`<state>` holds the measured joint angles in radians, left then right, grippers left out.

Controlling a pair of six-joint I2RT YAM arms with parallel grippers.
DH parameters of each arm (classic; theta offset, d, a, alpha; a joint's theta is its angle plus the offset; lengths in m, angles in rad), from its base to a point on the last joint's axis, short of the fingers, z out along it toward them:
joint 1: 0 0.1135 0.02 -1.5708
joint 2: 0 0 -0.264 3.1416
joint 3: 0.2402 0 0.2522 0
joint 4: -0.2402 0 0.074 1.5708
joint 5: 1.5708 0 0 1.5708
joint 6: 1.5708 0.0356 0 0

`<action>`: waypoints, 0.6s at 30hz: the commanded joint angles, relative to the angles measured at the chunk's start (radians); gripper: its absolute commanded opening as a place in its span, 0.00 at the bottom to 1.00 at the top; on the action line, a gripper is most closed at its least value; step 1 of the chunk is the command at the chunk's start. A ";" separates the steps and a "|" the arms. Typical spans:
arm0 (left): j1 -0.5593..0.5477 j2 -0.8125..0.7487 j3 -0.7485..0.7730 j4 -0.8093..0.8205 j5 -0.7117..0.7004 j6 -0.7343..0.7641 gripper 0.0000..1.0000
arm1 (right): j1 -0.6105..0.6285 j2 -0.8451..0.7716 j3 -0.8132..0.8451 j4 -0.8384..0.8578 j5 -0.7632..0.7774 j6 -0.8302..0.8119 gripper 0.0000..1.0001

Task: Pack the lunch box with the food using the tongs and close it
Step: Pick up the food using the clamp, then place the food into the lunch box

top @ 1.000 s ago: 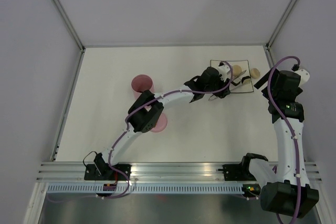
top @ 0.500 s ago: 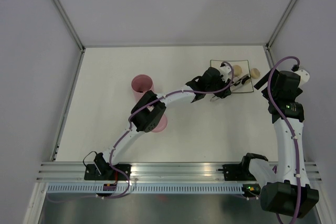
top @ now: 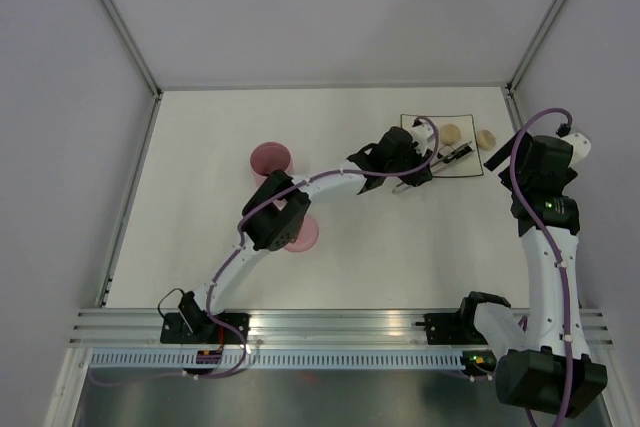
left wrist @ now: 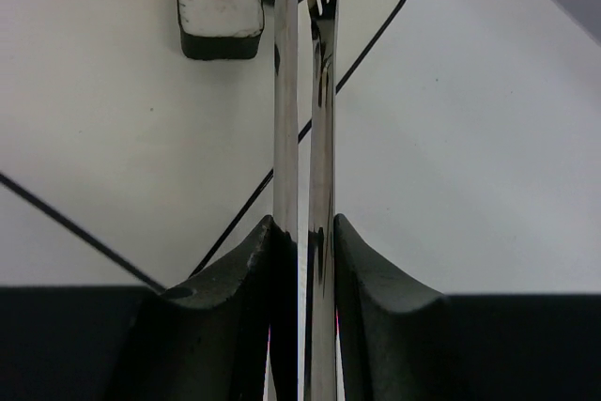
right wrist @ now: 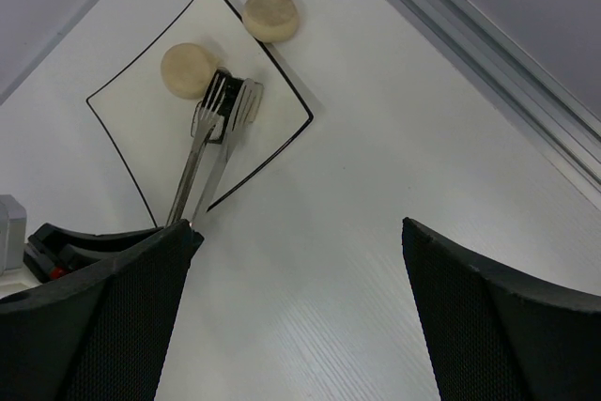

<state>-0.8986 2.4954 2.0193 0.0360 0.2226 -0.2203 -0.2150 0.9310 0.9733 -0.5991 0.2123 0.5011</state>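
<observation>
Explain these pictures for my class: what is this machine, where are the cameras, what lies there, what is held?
Two robot arms stand bolted at the near edge of a table. One picture looks down from above; the other two come from cameras on the wrists. The left gripper is shut on the tongs, reaching over a white plate with a black-and-white cube and a beige ball. Another ball lies beside the plate. The right gripper is open, empty. A pink tub and its lid lie further left.
</observation>
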 commanded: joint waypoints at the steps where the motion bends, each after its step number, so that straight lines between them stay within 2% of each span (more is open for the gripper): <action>1: 0.035 -0.237 -0.097 0.080 0.030 -0.028 0.20 | 0.003 -0.018 0.022 0.007 0.015 0.004 0.98; 4: 0.035 -0.413 -0.365 0.209 0.060 -0.077 0.20 | 0.003 -0.015 0.022 0.004 0.004 0.008 0.98; 5: 0.035 -0.452 -0.413 0.235 0.055 -0.089 0.20 | 0.003 -0.017 0.022 -0.001 0.002 0.011 0.98; 10: 0.043 -0.696 -0.745 0.317 -0.051 -0.135 0.20 | 0.003 -0.038 0.025 -0.016 -0.002 0.010 0.98; 15: 0.081 -0.993 -0.971 0.274 -0.153 -0.177 0.20 | 0.003 -0.061 0.009 -0.025 -0.005 0.014 0.98; 17: 0.096 -1.091 -1.045 0.187 -0.195 -0.189 0.20 | 0.003 -0.073 -0.005 -0.025 -0.011 0.017 0.98; 18: 0.113 -1.191 -1.067 0.156 -0.244 -0.191 0.20 | 0.003 -0.083 -0.021 -0.025 -0.017 0.019 0.98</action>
<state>-0.8227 1.4837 1.0058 0.2142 0.1089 -0.3565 -0.2150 0.8730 0.9707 -0.6136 0.2054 0.5060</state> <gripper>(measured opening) 0.327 0.979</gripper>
